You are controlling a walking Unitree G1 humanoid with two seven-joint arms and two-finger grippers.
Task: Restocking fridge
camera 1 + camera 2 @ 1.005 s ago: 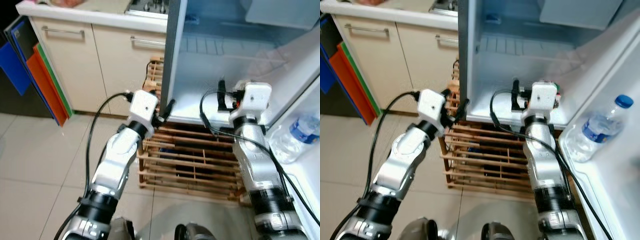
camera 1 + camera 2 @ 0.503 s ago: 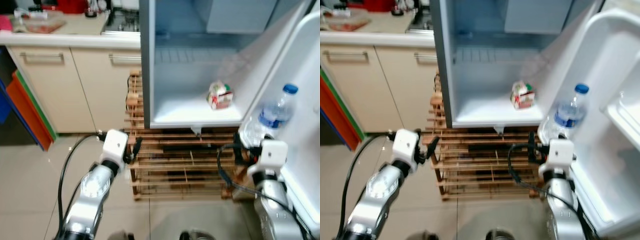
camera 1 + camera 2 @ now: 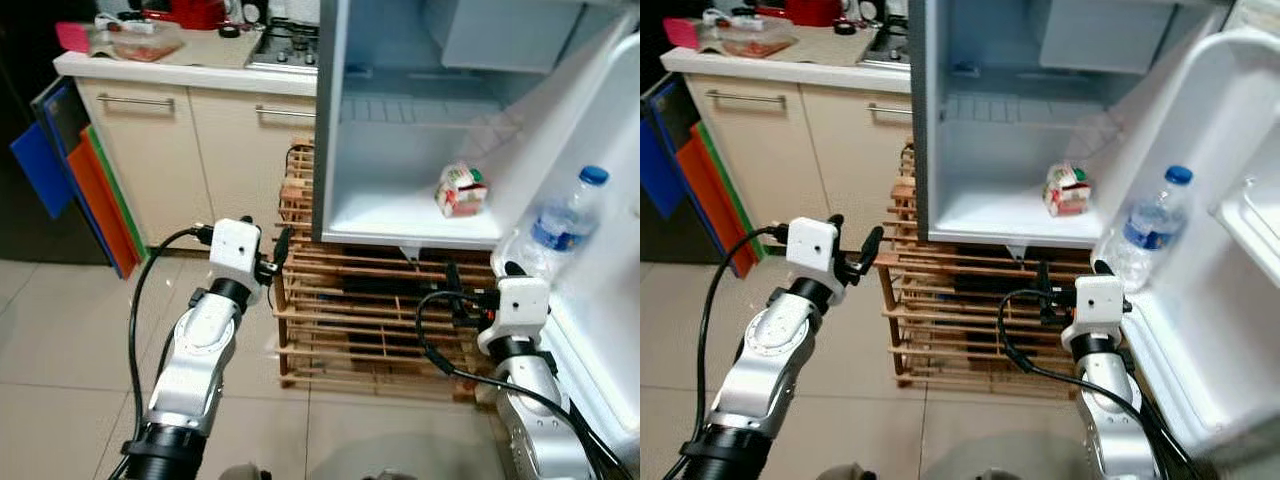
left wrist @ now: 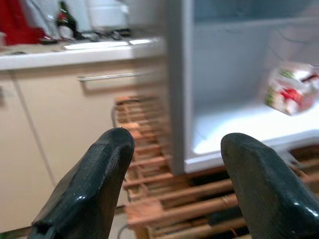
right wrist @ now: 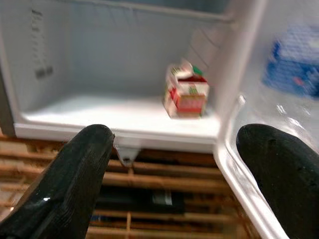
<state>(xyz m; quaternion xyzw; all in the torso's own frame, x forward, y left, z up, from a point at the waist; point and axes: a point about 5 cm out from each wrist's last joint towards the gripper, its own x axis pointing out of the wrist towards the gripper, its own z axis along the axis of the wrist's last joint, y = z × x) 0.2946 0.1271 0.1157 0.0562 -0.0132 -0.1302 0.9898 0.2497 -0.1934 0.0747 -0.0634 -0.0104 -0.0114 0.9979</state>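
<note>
Carton (image 3: 461, 190) stands on the fridge (image 3: 400, 215) floor, well beyond my right gripper (image 5: 169, 169), jaws spread, empty. Left gripper (image 4: 174, 174) likewise spread, facing the fridge's left edge. Bottle (image 3: 563, 222) sits in the open door; bare shelf left of carton.

head eyes look down from above at the open fridge (image 3: 420, 130); both wrist cameras face it low, sharing the carton (image 5: 187, 94).
</note>
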